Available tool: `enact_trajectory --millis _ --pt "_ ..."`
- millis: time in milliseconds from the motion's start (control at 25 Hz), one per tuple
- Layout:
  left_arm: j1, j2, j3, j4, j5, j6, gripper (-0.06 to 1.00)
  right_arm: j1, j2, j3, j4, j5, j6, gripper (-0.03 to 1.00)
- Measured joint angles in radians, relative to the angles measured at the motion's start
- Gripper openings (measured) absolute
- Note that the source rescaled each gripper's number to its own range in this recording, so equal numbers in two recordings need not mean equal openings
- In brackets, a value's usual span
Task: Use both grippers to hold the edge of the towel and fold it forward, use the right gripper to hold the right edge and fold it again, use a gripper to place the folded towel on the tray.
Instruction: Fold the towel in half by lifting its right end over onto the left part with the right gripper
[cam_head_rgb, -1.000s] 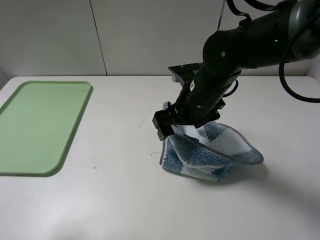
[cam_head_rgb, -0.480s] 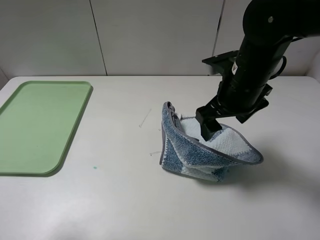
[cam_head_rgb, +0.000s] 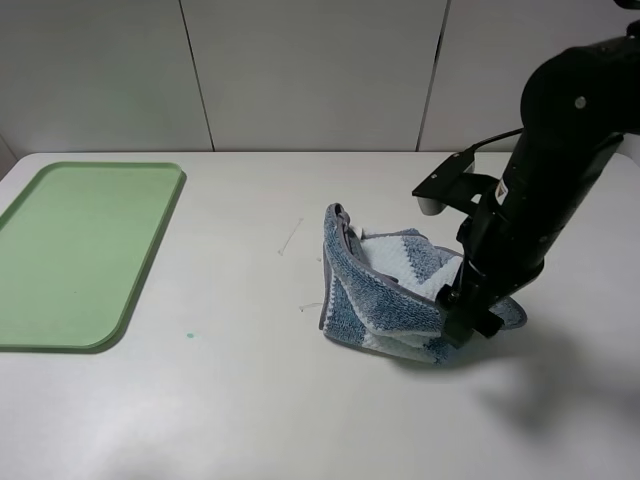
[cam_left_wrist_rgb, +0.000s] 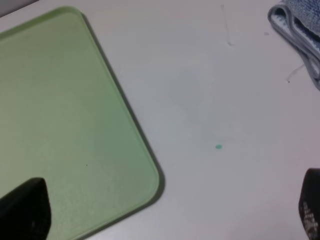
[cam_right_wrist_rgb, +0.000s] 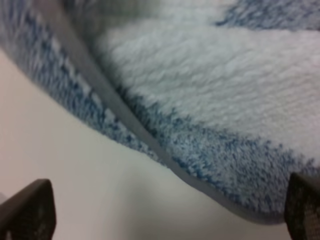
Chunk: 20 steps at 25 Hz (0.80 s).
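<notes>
While jaws stand apart, right gripper (cam_head_rgb: 468, 320) at towel (cam_head_rgb: 385, 290), by its hem (cam_right_wrist_rgb: 125, 120) (unclamped)

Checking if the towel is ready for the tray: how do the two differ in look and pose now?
Pose: the towel is bunched in raised, loose folds; the tray lies flat. Look: the towel has blue and white stripes; the tray is plain pale green. Size: the tray spreads wider than the bunched towel. Both rest on the white table, apart.
</notes>
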Motion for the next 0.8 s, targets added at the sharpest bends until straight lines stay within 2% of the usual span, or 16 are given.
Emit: enact_trajectory --millis 240,800 --pt "0.0 0.0 0.0 0.0 0.0 0.0 1.0 -0.023 -0.026 0.1 -0.007 -0.114 -0.067 1.0" --pt "0.0 0.0 0.0 0.0 0.0 0.0 1.0 -0.034 -0.026 0.234 -0.16 -0.34 -0.074 1.0"
